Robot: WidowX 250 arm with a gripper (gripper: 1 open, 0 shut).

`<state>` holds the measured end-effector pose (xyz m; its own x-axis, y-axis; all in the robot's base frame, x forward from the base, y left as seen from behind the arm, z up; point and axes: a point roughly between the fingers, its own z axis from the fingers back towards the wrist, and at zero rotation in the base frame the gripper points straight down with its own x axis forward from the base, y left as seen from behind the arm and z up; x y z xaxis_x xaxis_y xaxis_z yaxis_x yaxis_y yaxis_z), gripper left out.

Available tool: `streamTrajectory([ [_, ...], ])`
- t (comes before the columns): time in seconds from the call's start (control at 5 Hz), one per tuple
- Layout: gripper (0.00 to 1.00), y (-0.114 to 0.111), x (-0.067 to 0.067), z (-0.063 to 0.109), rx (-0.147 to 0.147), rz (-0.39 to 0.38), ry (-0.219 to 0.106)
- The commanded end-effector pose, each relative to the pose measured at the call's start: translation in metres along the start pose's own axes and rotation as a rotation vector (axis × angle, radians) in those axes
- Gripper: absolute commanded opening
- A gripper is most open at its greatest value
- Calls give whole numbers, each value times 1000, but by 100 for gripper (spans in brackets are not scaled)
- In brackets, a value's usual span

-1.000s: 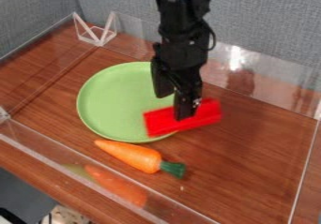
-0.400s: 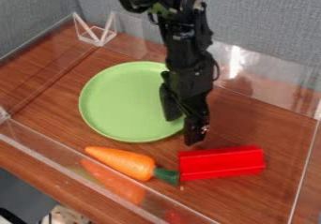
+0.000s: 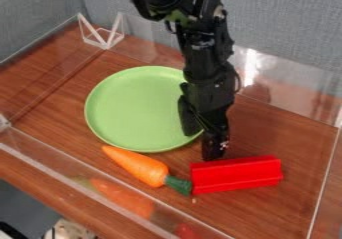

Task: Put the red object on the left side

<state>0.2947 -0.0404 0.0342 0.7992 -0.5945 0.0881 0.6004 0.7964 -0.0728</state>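
Tool (image 3: 217, 148) open behind red object (image 3: 237, 175), carrot (image 3: 136, 165) beside

Red object (image 3: 237, 174) is lying on surface (image 3: 54, 83) beside carrot (image 3: 136, 165); open pincer (image 3: 215, 145) is being held just behind it.

The red object (image 3: 237, 175), a ribbed bright red block, lies flat just in front of my open jaws, released.

1. The arm (image 3: 201, 43) is black all over, kinda matte, built from chunky blocky segments.
2. There's a rounder, bulkier housing up top with a few glossy highlights.
3. The claw (image 3: 214, 143) is black too, with narrow fingers (image 3: 217, 141); something small and light shows near the tip, too small to make out whether it's screws or markings.
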Motion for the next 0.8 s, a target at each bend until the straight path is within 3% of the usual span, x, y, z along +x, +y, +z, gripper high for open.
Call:
streamTrajectory([
  [0.0, 0, 8, 13, 12, 12, -7, -43],
  [0.2, 0, 13, 16, 18, 10, -9, -43],
  [0.6, 0, 15, 18, 26, 27, -46, -8],
])
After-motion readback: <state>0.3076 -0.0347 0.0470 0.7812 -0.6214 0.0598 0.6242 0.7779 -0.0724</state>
